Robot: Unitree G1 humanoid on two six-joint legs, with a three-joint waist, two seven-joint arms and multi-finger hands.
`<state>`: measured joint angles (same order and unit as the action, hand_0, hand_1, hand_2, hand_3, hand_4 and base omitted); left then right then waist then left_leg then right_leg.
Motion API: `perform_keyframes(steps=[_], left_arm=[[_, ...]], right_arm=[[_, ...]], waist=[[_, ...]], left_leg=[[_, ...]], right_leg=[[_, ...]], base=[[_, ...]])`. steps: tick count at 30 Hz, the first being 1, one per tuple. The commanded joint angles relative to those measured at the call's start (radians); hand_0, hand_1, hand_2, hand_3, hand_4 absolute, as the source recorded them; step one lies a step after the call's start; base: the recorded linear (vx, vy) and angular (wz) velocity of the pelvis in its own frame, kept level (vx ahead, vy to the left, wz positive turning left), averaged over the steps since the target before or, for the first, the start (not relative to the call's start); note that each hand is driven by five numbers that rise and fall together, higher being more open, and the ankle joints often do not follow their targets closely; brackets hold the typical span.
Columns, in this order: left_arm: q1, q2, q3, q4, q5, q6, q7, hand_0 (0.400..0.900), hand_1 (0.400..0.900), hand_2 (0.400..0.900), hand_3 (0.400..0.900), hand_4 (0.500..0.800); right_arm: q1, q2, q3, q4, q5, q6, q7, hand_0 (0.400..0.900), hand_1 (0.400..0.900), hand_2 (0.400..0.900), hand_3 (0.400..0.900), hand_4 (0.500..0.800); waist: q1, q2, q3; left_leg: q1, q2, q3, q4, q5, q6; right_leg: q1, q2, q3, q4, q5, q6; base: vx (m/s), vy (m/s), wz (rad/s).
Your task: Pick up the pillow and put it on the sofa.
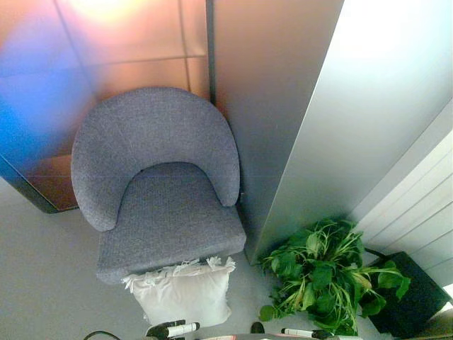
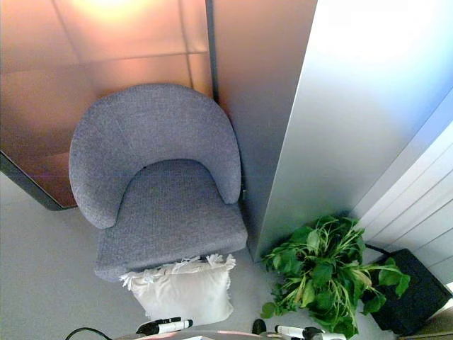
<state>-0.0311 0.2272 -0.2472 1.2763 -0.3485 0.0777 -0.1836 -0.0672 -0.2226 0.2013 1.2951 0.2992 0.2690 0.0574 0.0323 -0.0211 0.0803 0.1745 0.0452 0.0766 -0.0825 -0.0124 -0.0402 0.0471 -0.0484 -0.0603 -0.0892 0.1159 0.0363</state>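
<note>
pillow (image 1: 185,292) white, fringed, on the floor (image 1: 49,276) leaning against the front of the grey sofa (image 1: 166,188), so not yet lifted | my left hand (image 1: 172,329) and right hand (image 1: 301,332) low at the bottom edge, fingers straight, holding nothing, apart from the pillow | plant (image 1: 322,276) right of the pillow | right eye view shows slightly more of both hands

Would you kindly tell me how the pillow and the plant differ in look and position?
The pillow is white with a fringed edge; the plant is green and leafy. The pillow leans against the grey sofa front; the plant sits apart, by the wall corner. Both are on the floor.
</note>
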Motion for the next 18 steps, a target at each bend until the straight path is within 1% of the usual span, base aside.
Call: perform_keyframes(steps=[1, 4, 6, 12, 16, 18], left_arm=[[-0.055, -0.038, 0.009, 0.042, 0.007, 0.002, -0.021, 0.9, 0.9, 0.9, 0.9, 0.8], [-0.053, -0.038, 0.011, 0.036, -0.007, -0.024, -0.016, 0.9, 0.9, 0.9, 0.9, 0.8], [-0.053, -0.037, 0.012, 0.032, 0.004, -0.014, -0.003, 0.9, 0.9, 0.9, 0.9, 0.8], [-0.047, -0.034, 0.011, 0.034, 0.033, -0.012, 0.023, 0.9, 0.9, 0.9, 0.9, 0.8], [-0.06, -0.029, -0.003, 0.018, 0.016, -0.007, 0.023, 0.9, 0.9, 0.9, 0.9, 0.8], [-0.077, -0.022, -0.017, 0.006, -0.002, -0.008, 0.02, 0.9, 0.9, 0.9, 0.9, 0.8]], right_arm=[[-0.035, -0.017, 0.052, 0.065, -0.052, 0.009, 0.016, 0.9, 0.9, 0.9, 0.9, 0.8], [-0.033, -0.017, 0.055, 0.063, -0.053, 0.001, 0.015, 0.9, 0.9, 0.9, 0.9, 0.8], [-0.031, -0.018, 0.057, 0.062, -0.056, -0.012, 0.015, 0.9, 0.9, 0.9, 0.9, 0.8], [-0.032, -0.018, 0.071, 0.037, -0.088, -0.06, 0.004, 0.9, 0.9, 0.9, 0.9, 0.8], [-0.056, -0.025, 0.097, -0.007, -0.097, -0.096, -0.004, 0.9, 0.9, 0.9, 0.9, 0.8], [-0.08, -0.03, 0.117, -0.032, -0.083, -0.127, -0.012, 0.9, 0.9, 0.9, 0.9, 0.8]], waist=[[0.003, 0.009, 0.02], [0.004, 0.01, 0.022], [0.005, 0.009, 0.023], [0.008, 0.005, 0.031], [0.013, 0.008, 0.06], [0.017, 0.01, 0.088]], left_leg=[[-0.069, -0.077, -0.047, -0.005, -0.006, 0.043], [-0.068, -0.078, -0.049, -0.005, -0.006, 0.043], [-0.068, -0.078, -0.049, -0.005, -0.005, 0.043], [-0.075, -0.079, -0.048, -0.005, -0.001, 0.043], [-0.107, -0.078, -0.047, -0.005, 0.011, 0.041], [-0.136, -0.079, -0.049, -0.005, 0.019, 0.043]], right_leg=[[0.058, 0.015, -0.081, 0.059, -0.138, 0.043], [0.057, 0.014, -0.081, 0.06, -0.137, 0.044], [0.057, 0.013, -0.082, 0.06, -0.136, 0.044], [0.052, 0.008, -0.086, 0.061, -0.133, 0.047], [0.018, 0.006, -0.084, 0.069, -0.128, 0.048], [-0.012, 0.005, -0.083, 0.073, -0.122, 0.048]], base=[[0.0, 0.0, 0.0], [0.01, 0.002, 0.0], [0.04, 0.005, 0.03], [0.07, 0.001, 0.05], [0.03, 0.015, 0.1], [-0.07, 0.008, 0.15]])
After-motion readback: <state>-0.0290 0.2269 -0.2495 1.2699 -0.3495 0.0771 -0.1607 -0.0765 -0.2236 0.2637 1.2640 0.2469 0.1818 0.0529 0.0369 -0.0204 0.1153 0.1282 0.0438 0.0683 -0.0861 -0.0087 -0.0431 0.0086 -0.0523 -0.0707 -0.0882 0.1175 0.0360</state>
